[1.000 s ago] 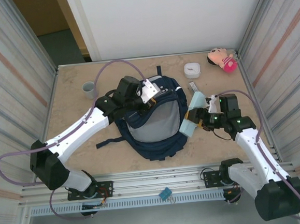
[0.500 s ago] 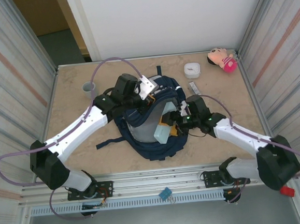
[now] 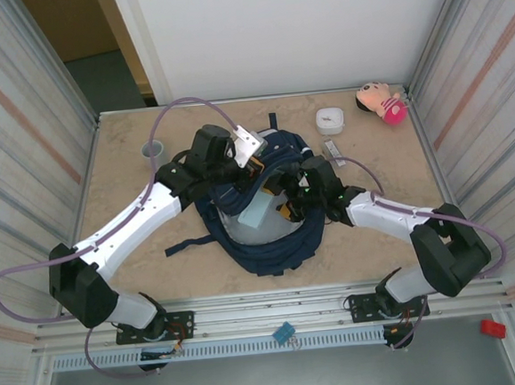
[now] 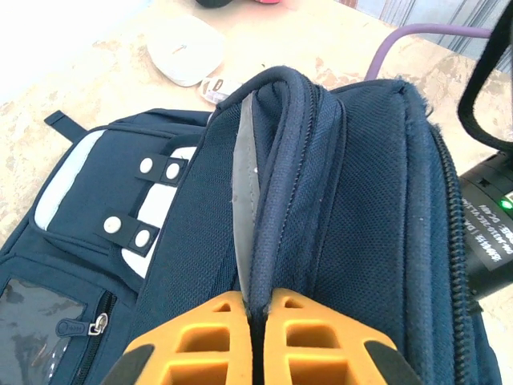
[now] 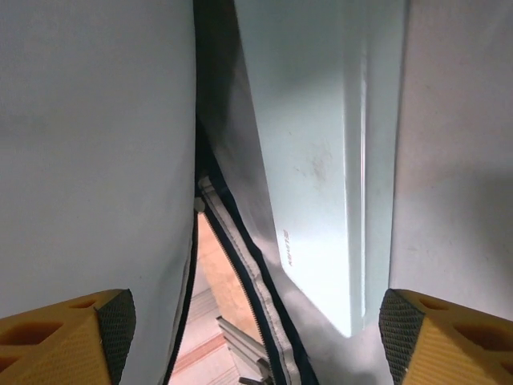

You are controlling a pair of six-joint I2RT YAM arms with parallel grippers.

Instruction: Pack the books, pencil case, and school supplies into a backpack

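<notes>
The navy backpack [image 3: 271,245] lies mid-table with its main opening spread. My left gripper [image 3: 257,166] is shut on the backpack's upper zip rim [image 4: 276,160] and holds that edge up; the orange fingers [image 4: 200,337] pinch the fabric fold. My right gripper [image 3: 287,203] reaches into the opening from the right. It is open, with its fingers [image 5: 108,321] far apart. The pale teal pencil case [image 3: 257,213] lies loose on the grey lining just beyond them, also seen close up [image 5: 321,160]. A narrow grey-white bar [image 3: 331,150] lies right of the backpack. The book is hidden.
A white rounded box [image 3: 329,120] and a pink plush toy [image 3: 382,102] sit at the back right. A grey cup [image 3: 152,151] stands at the back left. A dark strap [image 3: 186,245] trails left of the backpack. Metal walls close in both sides.
My right arm swung left, carrying the pencil case from beside the backpack into its opening, and opened off it. The left gripper kept hold of the rim and shifted slightly.
</notes>
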